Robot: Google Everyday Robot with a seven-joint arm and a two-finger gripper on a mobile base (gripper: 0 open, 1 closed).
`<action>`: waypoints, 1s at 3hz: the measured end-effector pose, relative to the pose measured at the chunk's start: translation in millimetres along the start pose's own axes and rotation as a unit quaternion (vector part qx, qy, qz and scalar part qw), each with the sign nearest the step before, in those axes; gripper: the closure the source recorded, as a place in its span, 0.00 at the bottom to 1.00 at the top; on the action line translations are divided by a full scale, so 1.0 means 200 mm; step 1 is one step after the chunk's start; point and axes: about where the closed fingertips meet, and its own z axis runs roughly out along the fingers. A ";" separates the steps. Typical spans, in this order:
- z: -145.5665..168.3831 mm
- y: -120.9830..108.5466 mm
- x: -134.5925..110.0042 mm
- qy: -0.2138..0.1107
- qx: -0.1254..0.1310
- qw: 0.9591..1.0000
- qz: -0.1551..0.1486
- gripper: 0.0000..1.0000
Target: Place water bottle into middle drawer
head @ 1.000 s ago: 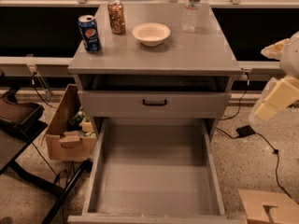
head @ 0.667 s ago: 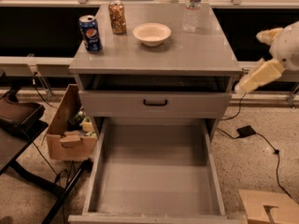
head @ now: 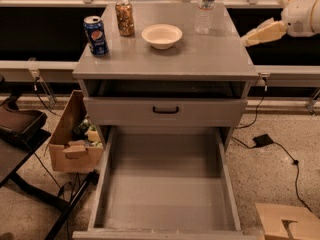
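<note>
The water bottle [head: 205, 9] stands upright at 1 o'clock on the desk [head: 190, 59]; the hand [head: 256, 34], opening not discernible, hangs apart at its 4 o'clock, probably positioned for a side grasp, while the middle drawer [head: 165, 194] sits open at 6 o'clock to receive it.

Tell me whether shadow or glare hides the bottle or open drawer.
Camera view: neither; the bottle stands plainly lit at the back of the table, the drawer floor shows evenly, shaded only at its rear, and the claw hangs lit off the table's right edge.

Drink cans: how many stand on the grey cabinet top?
2. The blue Pepsi can stands near the left edge; the gold-brown metal can is behind it, left of the white bowl. The gripper hovers beyond the right edge.
</note>
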 end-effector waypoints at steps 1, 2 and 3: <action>-0.03 -0.02 -0.05 -0.003 0.005 1.000 -0.009 0.00; -0.03 -0.02 -0.05 -0.003 0.005 1.000 -0.009 0.00; 0.08 -0.11 -0.04 -0.021 0.035 0.999 0.021 0.00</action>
